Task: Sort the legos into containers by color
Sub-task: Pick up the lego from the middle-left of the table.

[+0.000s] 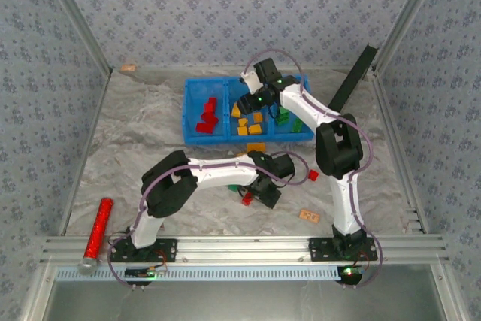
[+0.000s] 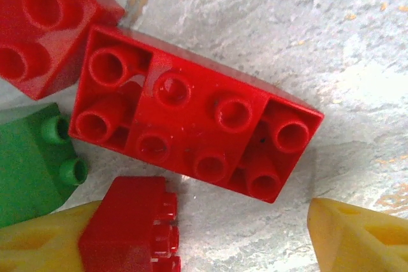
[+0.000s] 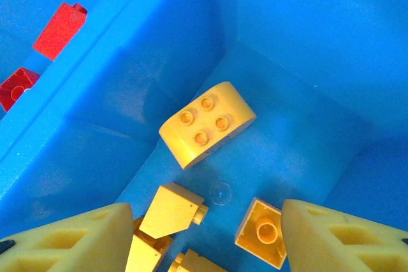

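Observation:
My left gripper (image 2: 210, 246) is open, low over loose legos on the table. A big red brick (image 2: 191, 122) lies just ahead of its fingers. A smaller red brick (image 2: 131, 224) rests against the left finger (image 2: 38, 240), with a green brick (image 2: 35, 164) and another red one (image 2: 44, 27) to the left. My right gripper (image 3: 210, 246) is open and holds nothing, above the middle compartment of the blue tray (image 1: 192, 110). Orange-yellow bricks (image 3: 205, 122) lie in that compartment. Red bricks (image 1: 207, 116) fill the left compartment and green ones (image 1: 282, 116) the right.
A yellow brick (image 1: 255, 148) lies in front of the tray and a red brick (image 1: 313, 175) right of the left gripper (image 1: 263, 189). A tan block (image 1: 308, 216) sits near the front. A shiny red cylinder (image 1: 98, 227) lies front left, and a black strip (image 1: 352, 79) leans back right.

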Robot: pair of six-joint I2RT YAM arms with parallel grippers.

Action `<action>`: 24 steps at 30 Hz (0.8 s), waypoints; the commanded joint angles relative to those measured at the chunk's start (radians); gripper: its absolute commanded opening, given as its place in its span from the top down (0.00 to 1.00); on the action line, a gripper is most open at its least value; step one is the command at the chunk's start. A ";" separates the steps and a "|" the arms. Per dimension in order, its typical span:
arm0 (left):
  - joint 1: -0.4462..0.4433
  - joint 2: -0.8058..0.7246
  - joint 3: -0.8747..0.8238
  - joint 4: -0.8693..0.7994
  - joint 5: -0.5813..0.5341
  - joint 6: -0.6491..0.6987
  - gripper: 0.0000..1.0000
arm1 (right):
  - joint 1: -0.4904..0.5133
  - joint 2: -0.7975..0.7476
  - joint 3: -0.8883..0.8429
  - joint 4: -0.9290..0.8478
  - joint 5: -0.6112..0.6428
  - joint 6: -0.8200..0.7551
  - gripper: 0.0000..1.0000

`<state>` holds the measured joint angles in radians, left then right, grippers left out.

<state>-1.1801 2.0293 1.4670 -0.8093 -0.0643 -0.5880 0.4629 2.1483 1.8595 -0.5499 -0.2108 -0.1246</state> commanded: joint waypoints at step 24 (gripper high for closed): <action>0.118 -0.312 -0.232 -0.010 0.089 -0.070 0.90 | -0.034 -0.179 -0.028 -0.109 0.008 0.080 0.33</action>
<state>-1.1053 1.8420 1.2289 -0.7937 -0.0029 -0.6704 0.4248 2.0216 1.8175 -0.6044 -0.1993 -0.0856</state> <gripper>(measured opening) 0.254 0.666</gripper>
